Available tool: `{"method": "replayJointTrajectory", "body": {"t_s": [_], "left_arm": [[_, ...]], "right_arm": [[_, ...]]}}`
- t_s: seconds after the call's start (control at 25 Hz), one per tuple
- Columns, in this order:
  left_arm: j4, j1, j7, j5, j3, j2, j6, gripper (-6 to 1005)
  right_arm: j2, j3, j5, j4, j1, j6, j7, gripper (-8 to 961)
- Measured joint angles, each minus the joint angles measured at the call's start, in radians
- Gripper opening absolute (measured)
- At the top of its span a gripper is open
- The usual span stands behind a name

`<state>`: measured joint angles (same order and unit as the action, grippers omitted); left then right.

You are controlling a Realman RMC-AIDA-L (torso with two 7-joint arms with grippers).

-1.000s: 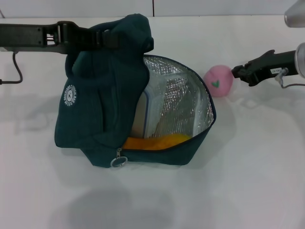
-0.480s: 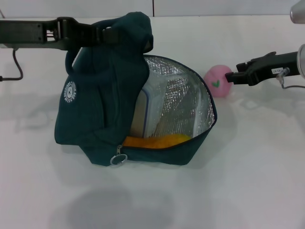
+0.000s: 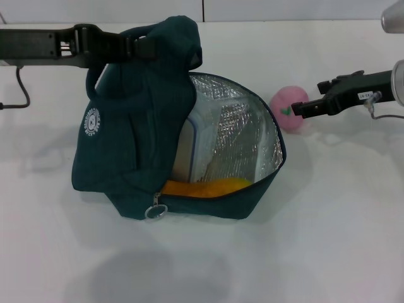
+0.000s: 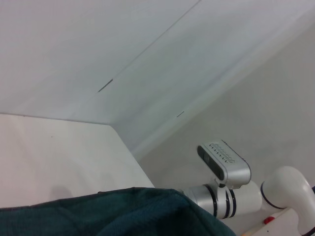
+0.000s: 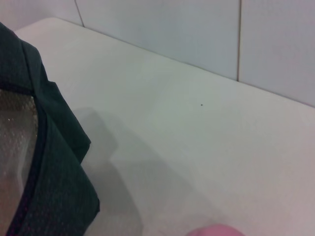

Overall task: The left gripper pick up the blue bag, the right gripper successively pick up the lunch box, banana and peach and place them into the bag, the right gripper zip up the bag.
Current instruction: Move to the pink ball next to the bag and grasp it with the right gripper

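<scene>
My left gripper is shut on the top handle of the blue bag and holds it up on the table. The bag's mouth gapes toward the right, showing its silver lining. The lunch box stands inside, with the yellow banana lying along the bag's lower edge. The pink peach rests on the table just right of the bag. My right gripper is open at the peach's right side, one finger reaching across its front. In the right wrist view I see the bag's edge and the peach's top.
The zipper pull ring hangs at the bag's lower front. A white table stretches in front and to the right. A cable lies at the far left. Wall panels stand behind the table.
My right gripper has stayed by the peach and its fingers have spread apart. The bag and left gripper have barely shifted.
</scene>
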<state>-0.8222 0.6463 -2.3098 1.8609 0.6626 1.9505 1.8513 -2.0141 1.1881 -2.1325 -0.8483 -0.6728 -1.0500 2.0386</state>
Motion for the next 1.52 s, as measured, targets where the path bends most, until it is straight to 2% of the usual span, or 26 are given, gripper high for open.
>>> {"method": "replayJointTrajectory", "body": {"t_s": [0.32,0.88,1.28,1.52], "left_arm": [[0.0,0.001,0.012,-0.002,0.0,0.001,-0.001,33],[0.0,0.007,0.012,-0.002,0.0,0.002,-0.003,33],[0.0,0.007,0.012,-0.002,-0.002,0.0,-0.003,33],[0.0,0.007,0.013,-0.004,-0.002,-0.001,-0.004,33]], "right_arm": [[0.0,0.002,-0.007,0.096,-0.043,0.069,-0.005,856],[0.0,0.04,-0.011,0.153,-0.085,0.109,-0.022,841],[0.0,0.066,-0.015,0.114,-0.076,0.103,-0.023,641],[0.0,0.07,-0.018,0.112,-0.076,0.098,-0.023,428]]}}
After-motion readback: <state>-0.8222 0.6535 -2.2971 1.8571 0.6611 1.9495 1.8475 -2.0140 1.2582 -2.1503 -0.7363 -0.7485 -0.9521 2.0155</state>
